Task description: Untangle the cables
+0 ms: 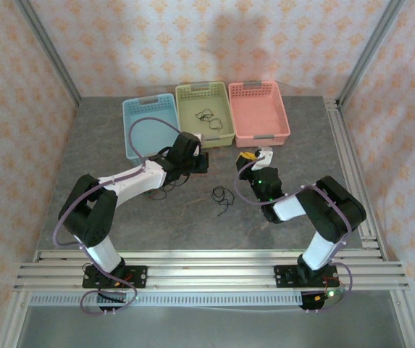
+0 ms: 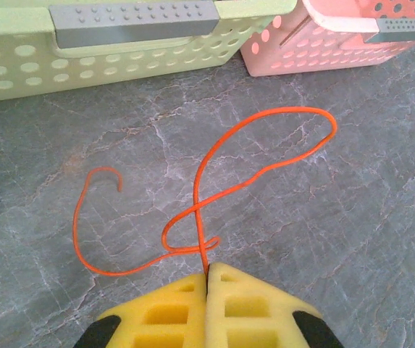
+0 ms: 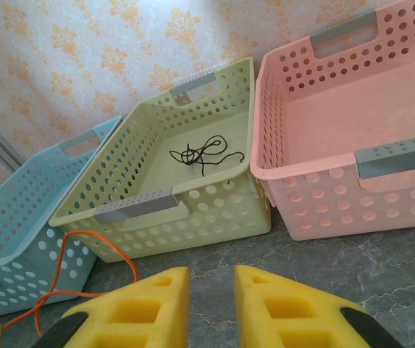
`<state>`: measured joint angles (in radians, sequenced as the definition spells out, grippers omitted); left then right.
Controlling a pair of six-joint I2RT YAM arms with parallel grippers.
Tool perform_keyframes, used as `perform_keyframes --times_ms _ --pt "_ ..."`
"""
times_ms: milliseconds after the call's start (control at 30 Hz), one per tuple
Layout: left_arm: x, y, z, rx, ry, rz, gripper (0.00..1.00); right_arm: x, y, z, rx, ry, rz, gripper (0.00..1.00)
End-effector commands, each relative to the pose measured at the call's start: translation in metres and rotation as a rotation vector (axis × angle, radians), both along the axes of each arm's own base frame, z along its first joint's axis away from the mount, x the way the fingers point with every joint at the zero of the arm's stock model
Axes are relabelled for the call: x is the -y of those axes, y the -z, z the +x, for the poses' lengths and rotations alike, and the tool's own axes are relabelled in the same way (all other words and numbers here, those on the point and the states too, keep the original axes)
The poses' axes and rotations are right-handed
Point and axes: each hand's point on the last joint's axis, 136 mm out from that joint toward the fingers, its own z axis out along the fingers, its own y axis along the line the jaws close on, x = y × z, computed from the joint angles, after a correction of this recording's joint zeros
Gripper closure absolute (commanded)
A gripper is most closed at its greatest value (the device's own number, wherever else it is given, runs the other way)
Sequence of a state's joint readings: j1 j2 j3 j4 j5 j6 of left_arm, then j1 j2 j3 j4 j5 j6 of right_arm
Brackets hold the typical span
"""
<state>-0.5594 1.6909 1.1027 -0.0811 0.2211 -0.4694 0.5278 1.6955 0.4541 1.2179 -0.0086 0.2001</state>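
My left gripper (image 2: pixel 207 272) is shut on one end of a red-orange cable (image 2: pixel 197 181), which curls in loops over the grey table in front of the baskets. A black cable (image 1: pixel 223 196) lies loose on the table between the two arms. Another black cable (image 3: pixel 201 154) is bunched inside the green basket (image 3: pixel 193 83). My right gripper (image 3: pixel 212 279) is open with nothing between its yellow pads and points at the gap between the green and pink baskets. A stretch of the red-orange cable (image 3: pixel 91 233) shows to its left. From above, the left gripper (image 1: pixel 201 161) and the right gripper (image 1: pixel 254 156) sit just before the baskets.
Three perforated baskets stand side by side at the back: blue (image 1: pixel 131 130), green (image 1: pixel 202 88) and pink (image 1: pixel 254 87). Aluminium rails run along the table's right edge (image 1: pixel 348 167) and along the near edge by the arm bases.
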Motion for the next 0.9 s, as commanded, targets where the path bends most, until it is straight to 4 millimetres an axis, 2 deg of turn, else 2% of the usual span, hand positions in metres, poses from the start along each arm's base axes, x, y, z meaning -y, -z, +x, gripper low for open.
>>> perform_keyframes --times_ms 0,200,567,867 --pt "0.000 -0.018 0.002 0.053 0.000 -0.014 1.00 -0.008 -0.011 0.001 0.027 -0.025 -0.001 0.77" --pt "0.002 -0.019 0.001 0.056 0.012 -0.023 1.00 -0.009 -0.011 0.001 0.026 -0.027 -0.001 0.76" --pt "0.028 -0.027 -0.010 0.076 0.123 -0.062 1.00 -0.009 -0.010 0.002 0.024 -0.028 -0.003 0.76" --pt "0.032 -0.026 -0.012 0.076 0.135 -0.050 1.00 -0.010 -0.010 0.002 0.022 -0.032 -0.005 0.76"
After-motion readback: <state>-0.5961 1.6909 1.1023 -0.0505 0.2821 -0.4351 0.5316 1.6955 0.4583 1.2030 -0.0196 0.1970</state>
